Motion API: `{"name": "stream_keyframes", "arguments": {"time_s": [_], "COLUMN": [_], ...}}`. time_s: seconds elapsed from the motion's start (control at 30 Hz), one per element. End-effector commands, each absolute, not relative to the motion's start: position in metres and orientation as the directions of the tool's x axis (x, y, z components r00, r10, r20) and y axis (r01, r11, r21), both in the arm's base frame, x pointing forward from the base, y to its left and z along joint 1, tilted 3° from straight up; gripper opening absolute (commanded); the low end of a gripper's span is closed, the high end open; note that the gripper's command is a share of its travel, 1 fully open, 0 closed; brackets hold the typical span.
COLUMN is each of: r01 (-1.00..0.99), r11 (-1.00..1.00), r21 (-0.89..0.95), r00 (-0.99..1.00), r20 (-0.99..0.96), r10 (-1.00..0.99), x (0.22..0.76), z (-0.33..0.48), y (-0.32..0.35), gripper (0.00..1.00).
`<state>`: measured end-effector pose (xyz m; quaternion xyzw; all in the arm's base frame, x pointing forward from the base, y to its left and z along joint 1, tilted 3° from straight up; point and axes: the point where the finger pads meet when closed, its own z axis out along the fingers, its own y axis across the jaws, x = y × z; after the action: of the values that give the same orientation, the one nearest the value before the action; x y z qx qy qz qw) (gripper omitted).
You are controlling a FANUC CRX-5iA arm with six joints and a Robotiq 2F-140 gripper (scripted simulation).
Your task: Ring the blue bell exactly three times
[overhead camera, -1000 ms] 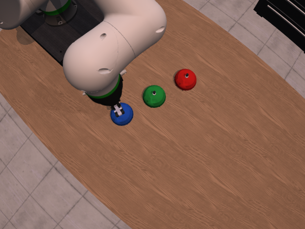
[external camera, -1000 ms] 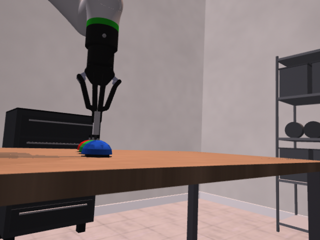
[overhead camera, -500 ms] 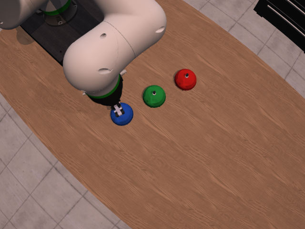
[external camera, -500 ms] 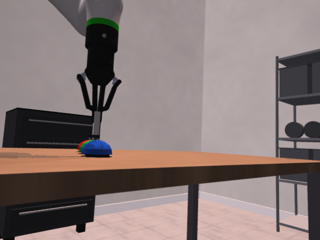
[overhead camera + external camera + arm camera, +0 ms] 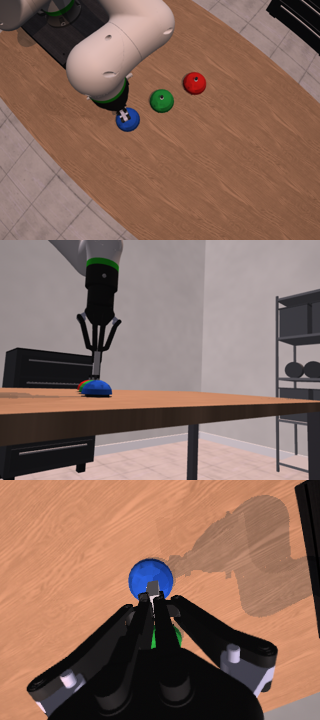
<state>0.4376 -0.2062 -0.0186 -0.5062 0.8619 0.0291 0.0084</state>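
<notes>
Sitting on a wood-grain tabletop [image 5: 206,155] beside a green bell [image 5: 161,101] and a red bell [image 5: 194,83] — the blue bell [image 5: 130,124], nearest the arm's base. Hanging upright over its crown, hand [image 5: 95,377] pinched fully shut on nothing, tips at or just above the hidden button. Likely behaving as a rigid, slick dome on a light base — calling for a straight-down push on the central button only, never gripping or nudging the shell.

Blue bell [image 5: 130,124], green bell [image 5: 161,101], red bell [image 5: 194,83], wood-grain brown table [image 5: 206,155], black gripper [image 5: 124,116] with seemingly grey pads, cream arm [image 5: 108,51] banded green.
</notes>
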Motion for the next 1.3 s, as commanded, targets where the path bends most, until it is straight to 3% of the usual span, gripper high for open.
{"name": "stream_keyframes", "arguments": {"time_s": [0.0, 1.27], "r01": [-0.873, -0.873], "r11": [0.486, 0.486], "r21": [0.042, 0.042], "r00": [-0.488, -0.488], "r20": [-0.044, -0.044], "r10": [-0.872, -0.872], "x": [0.438, 0.438], "z": [-0.019, 0.001], "y": [-0.206, -0.207], "gripper": [0.0, 0.0]}}
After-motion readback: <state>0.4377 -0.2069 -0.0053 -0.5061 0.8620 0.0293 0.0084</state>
